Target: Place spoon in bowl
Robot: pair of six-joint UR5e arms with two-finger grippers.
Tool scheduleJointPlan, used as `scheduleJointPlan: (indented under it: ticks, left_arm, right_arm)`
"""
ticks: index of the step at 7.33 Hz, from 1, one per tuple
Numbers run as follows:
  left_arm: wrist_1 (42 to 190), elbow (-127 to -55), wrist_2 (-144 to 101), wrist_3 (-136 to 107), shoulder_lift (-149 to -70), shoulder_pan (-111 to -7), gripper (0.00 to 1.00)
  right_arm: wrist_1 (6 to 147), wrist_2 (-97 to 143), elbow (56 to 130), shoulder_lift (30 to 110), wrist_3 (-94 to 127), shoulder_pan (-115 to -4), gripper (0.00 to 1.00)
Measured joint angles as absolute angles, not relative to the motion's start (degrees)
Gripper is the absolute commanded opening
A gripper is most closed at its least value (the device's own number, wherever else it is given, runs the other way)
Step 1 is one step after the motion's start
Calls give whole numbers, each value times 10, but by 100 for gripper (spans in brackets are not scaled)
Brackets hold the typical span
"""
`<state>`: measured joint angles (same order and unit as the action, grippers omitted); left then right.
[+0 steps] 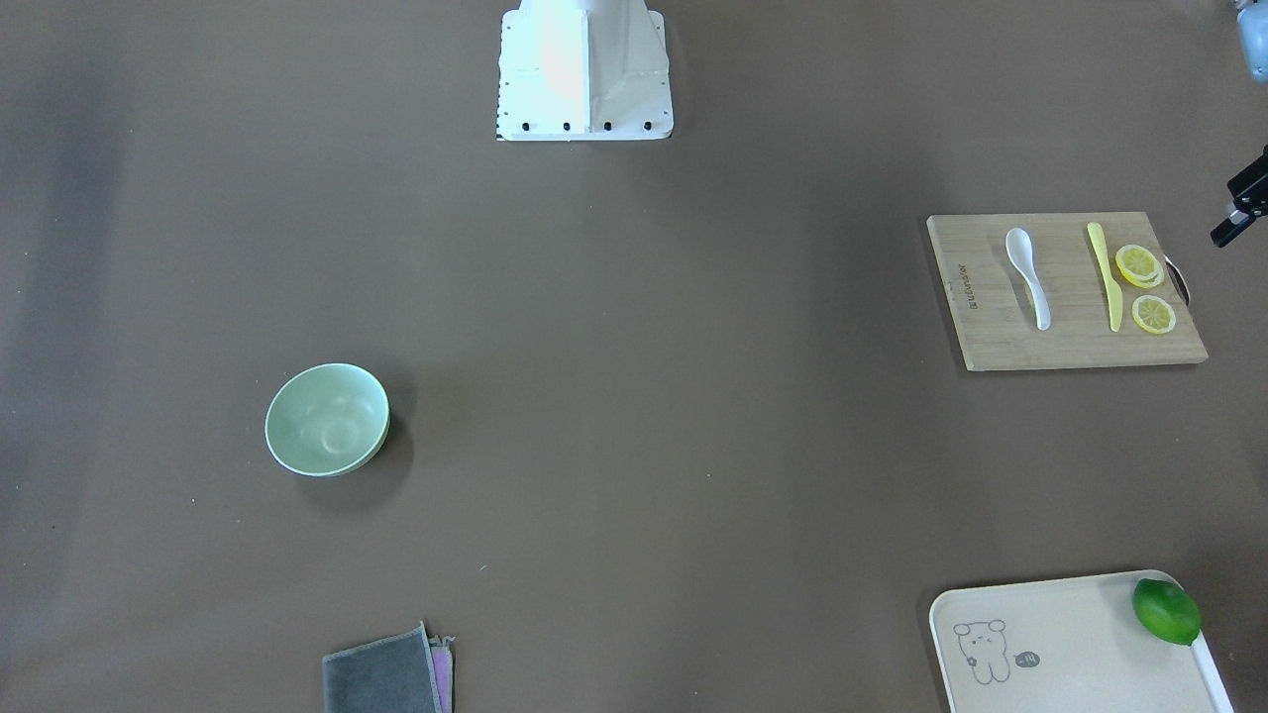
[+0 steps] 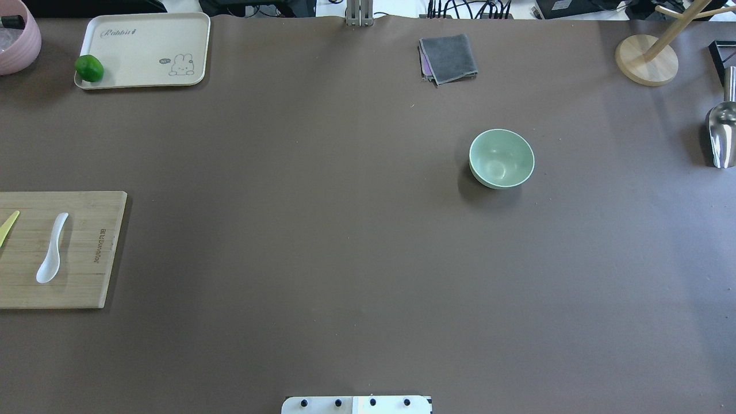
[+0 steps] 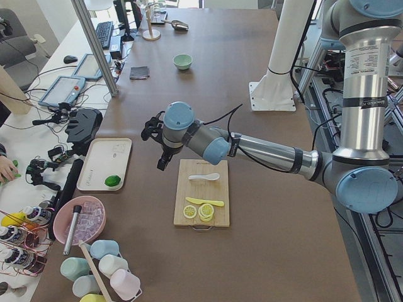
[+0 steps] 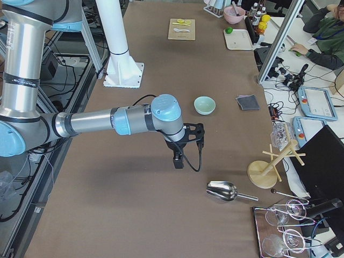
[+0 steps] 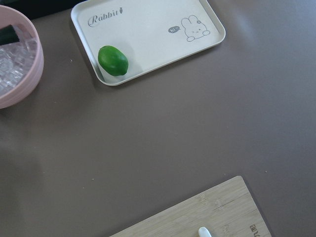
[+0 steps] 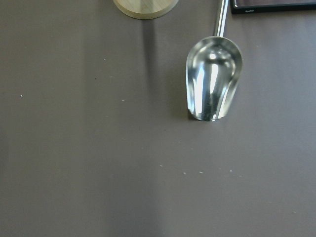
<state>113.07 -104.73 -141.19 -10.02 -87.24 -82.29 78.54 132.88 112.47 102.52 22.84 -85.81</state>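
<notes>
Reach phase: spoon (image 1: 1027, 275) untouched, bowl (image 1: 327, 421) empty.
Spoon lies flat on cutting board (image 1: 981, 332), parallel to the knife (image 1: 1105, 275); long axis across the board's short side, scoop toward robot, handle away. Bowl well apart from board. Left gripper (image 3: 160, 163) hangs near the board, right gripper (image 4: 177, 163) far from it; fingers' state: open for both. Suggest pinching mid-handle across its width, descending straight.
</notes>
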Motion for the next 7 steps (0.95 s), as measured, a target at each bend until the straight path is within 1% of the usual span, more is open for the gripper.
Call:
scheduleJointPlan:
  ticks: [2,3,5,6,7]
  left_arm:
    - [1155,-1046,-1412,-115,-864,-817,98]
    - [1164,-1046,-1412,-116,-857,-817,98]
    - [1187,-1046,-1412,-120,-845,-817,98]
    - [1190,-1046,-1412,-121,-842,-817,98]
    - [1192,-1046,-1412,-121,-841,-817,98]
  right_arm:
    - [679,1251,1121,998,472,-712,93]
    - [660,1194,1116,966,576,-637,87]
    - [650,1083,1090,884,738,-502,65]
    - [649,1039,1079,854,795,-453,56]
    - [649,1014,1073,840,827,-427,50]
